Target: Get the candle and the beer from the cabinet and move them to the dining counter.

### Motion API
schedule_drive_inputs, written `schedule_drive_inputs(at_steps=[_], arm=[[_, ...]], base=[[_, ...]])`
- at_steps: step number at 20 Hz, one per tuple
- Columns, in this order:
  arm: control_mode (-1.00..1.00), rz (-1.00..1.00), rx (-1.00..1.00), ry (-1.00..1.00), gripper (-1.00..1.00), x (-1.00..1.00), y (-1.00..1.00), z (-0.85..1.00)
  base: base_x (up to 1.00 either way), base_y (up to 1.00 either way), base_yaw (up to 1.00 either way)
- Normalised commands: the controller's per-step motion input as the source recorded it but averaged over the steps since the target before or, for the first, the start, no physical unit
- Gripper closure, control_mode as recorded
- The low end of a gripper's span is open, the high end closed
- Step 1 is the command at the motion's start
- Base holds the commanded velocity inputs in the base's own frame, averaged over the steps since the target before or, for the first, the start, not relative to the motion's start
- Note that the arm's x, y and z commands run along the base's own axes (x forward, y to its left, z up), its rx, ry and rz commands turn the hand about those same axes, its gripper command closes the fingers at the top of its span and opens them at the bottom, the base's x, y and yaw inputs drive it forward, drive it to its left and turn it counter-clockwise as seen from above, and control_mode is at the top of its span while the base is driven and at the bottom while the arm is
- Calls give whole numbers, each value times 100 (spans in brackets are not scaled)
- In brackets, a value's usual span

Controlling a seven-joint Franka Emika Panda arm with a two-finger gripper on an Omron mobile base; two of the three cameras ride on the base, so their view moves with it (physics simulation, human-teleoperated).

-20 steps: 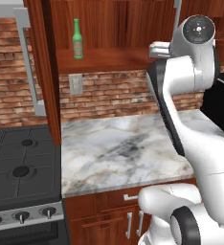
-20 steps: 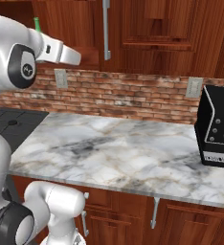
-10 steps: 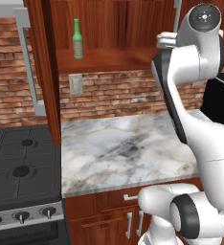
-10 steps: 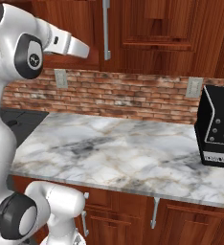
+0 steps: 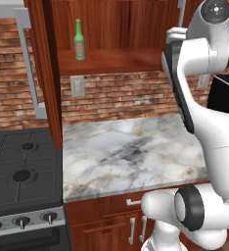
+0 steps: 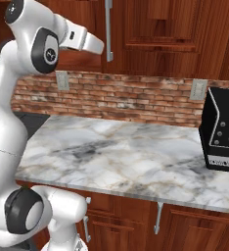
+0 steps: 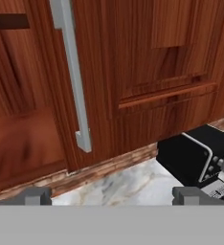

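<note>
Claw [image 7: 112,195] spread to its widest, the two dark fingertips [image 7: 33,195] standing far apart at 6 o'clock in the hand view; we find nothing between them and nothing touching them. It faces the closed door of the cabinet [image 7: 147,72], whose long silver bar handle [image 7: 73,72] runs down from 11 o'clock. At 4 o'clock a black coffee machine sits on the marble worktop [image 7: 128,184], partly cut off at the frame edge. In the left base view we note the beer [image 5: 79,40] upright on the open cabinet shelf [image 5: 111,61] at 11 o'clock, well apart from the arm. The shelf's right part is hidden behind the arm; we cannot make out the candle.
</note>
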Motion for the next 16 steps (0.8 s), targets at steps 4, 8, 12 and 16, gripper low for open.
schedule_drive_inputs(at_steps=[4,8,12,16], arm=[[-100,0,1,0,-100,29,-22,0],[-100,0,0,0,-100,35,-13,0],[-100,0,1,0,-100,45,-5,0],[-100,0,3,0,-100,44,-4,0]], base=[[0,0,0],[0,0,0],[0,0,0],[0,0,0]])
